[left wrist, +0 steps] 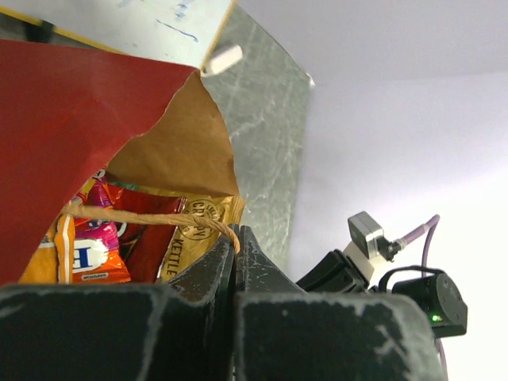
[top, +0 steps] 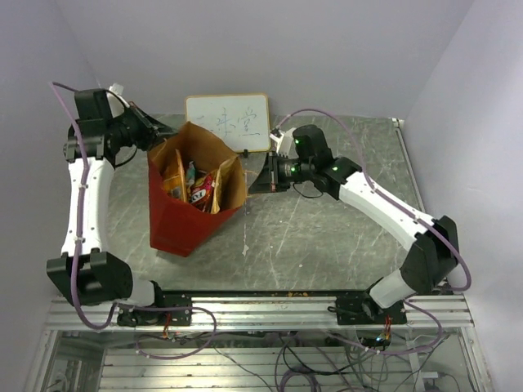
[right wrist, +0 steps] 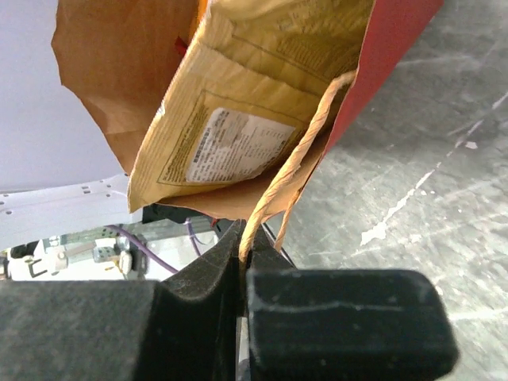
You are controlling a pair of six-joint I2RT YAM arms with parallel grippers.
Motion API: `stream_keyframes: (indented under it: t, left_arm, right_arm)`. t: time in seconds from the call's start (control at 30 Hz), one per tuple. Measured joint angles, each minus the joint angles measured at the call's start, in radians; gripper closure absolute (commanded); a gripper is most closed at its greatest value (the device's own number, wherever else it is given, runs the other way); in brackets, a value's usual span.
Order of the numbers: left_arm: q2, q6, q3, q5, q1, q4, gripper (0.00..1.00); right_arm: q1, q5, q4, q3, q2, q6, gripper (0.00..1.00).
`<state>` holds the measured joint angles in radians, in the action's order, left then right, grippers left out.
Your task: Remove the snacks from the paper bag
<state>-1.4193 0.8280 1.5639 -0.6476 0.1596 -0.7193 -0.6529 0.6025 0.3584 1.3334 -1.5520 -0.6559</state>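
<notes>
The red paper bag [top: 181, 222] stands on the table left of centre, its mouth pulled wide between my two grippers. Inside lie the snacks [top: 196, 186]: an orange packet [left wrist: 86, 255], a red one [left wrist: 147, 238] and a yellow kettle-chip packet [left wrist: 194, 232]. My left gripper [left wrist: 235, 233] is shut on one tan loop handle [left wrist: 151, 216] at the bag's far left rim [top: 159, 135]. My right gripper [right wrist: 244, 236] is shut on the other handle [right wrist: 292, 168] at the right rim [top: 255, 181]. The right wrist view shows the back of a yellow packet [right wrist: 238, 119] leaning against the brown inside.
A small whiteboard [top: 227, 121] with blue writing stands right behind the bag, a white eraser [left wrist: 222, 57] beside it. The grey marbled table [top: 327, 237] stretches to the right and front of the bag. White walls close in on three sides.
</notes>
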Motion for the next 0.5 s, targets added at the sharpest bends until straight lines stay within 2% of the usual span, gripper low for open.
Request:
stream_keyframes:
  t: [0.13, 0.33, 0.5]
  left_arm:
    - [0.077, 0.058, -0.101, -0.003, -0.067, 0.105, 0.93]
    - [0.141, 0.100, -0.154, 0.017, -0.165, 0.168, 0.93]
    - [0.161, 0.106, -0.171, 0.031, -0.194, 0.170, 0.93]
  right_arm:
    - [0.008, -0.039, 0.029, -0.032, 0.066, 0.015, 0.97]
    - [0.013, -0.109, 0.105, -0.068, 0.121, 0.024, 0.91]
    - [0.017, -0.203, 0.201, -0.068, 0.150, 0.041, 0.76]
